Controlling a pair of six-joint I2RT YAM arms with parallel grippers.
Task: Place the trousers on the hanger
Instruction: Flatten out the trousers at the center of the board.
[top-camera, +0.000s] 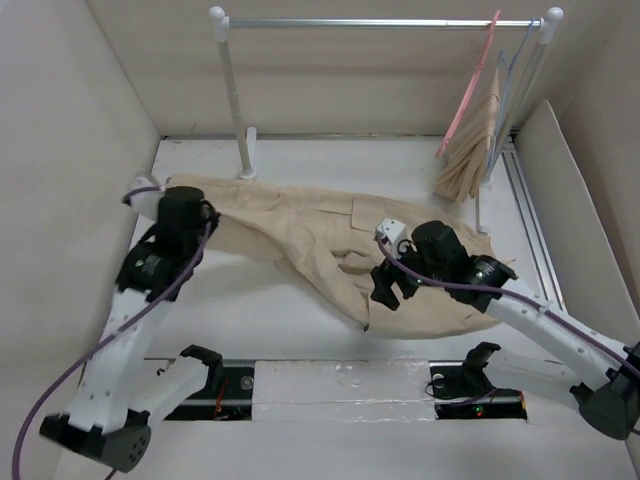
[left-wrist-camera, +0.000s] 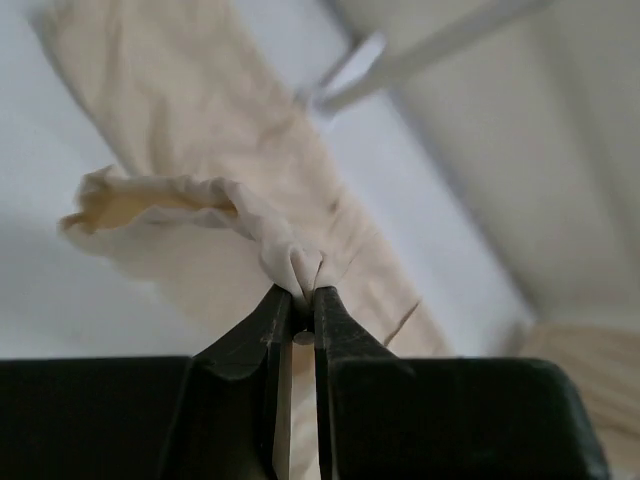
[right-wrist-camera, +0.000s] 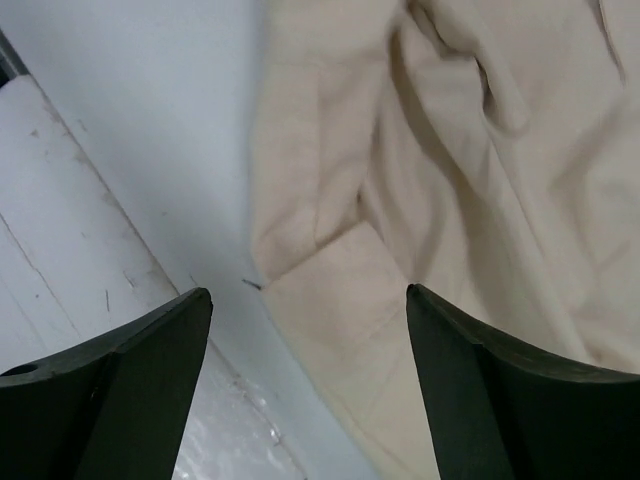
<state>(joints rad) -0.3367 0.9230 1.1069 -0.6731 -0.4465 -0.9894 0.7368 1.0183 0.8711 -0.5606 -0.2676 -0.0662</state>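
Observation:
The beige trousers lie spread across the table from the far left to the right, with a pocket flap facing up. My left gripper is shut on a bunched end of them, and the pinched fold shows between its fingertips in the left wrist view, where the cloth trails away over the table. My right gripper is open and empty well above the trousers, its jaws wide apart. The pink hanger hangs on the rail at the far right.
A metal rail on two white posts spans the back. A thin grey-blue wire hanger with a smaller bunched beige cloth hangs beside the pink one. White walls close both sides. A white strip runs along the table's near edge.

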